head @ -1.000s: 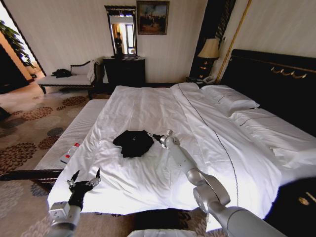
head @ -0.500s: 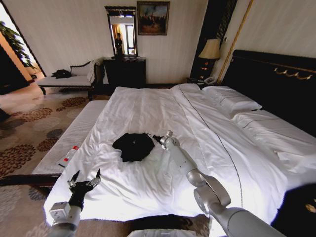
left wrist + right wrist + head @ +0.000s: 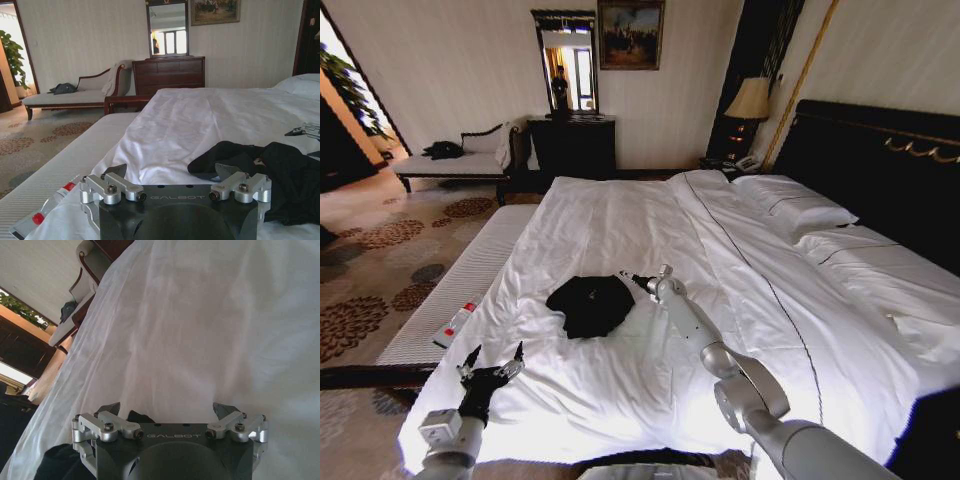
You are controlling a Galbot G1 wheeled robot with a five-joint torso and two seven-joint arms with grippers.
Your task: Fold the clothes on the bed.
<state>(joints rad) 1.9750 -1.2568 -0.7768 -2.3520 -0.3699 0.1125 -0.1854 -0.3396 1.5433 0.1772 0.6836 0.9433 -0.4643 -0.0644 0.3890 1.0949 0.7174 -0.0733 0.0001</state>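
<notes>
Black T-shirt (image 3: 590,304) lies spread out roughly flat on the bed (image 3: 620,215), on the white duvet, toward the foot-side half and well clear of the pillows (image 3: 798,205). Right gripper (image 3: 629,277) is at the T-shirt's edge on the headboard side, arm stretched out low across the duvet; in the right wrist view its fingers (image 3: 110,409) are spread wide, holding nothing, black fabric just under the near finger. Left gripper (image 3: 492,358) hangs at the bed's foot-side corner, apart from the T-shirt, fingers wide open and empty; from its wrist view the T-shirt (image 3: 280,175) lies just ahead with the right gripper's tip (image 3: 306,131) beyond it. Open duvet all around the T-shirt: broad wrinkled white on every side, most of it toward the far edge of the bed. A white ribbed bench (image 3: 460,280) runs along the bed's left edge, with a small red-capped bottle (image 3: 454,322) lying on it near the left gripper. Beyond the bench: patterned carpet (image 3: 380,250), a chaise (image 3: 460,160) against the far wall with a dark item on it, a dark dresser (image 3: 572,145) under a mirror (image 3: 563,65). Lamp (image 3: 747,100) stands on a nightstand beside the dark headboard (image 3: 880,170).
</notes>
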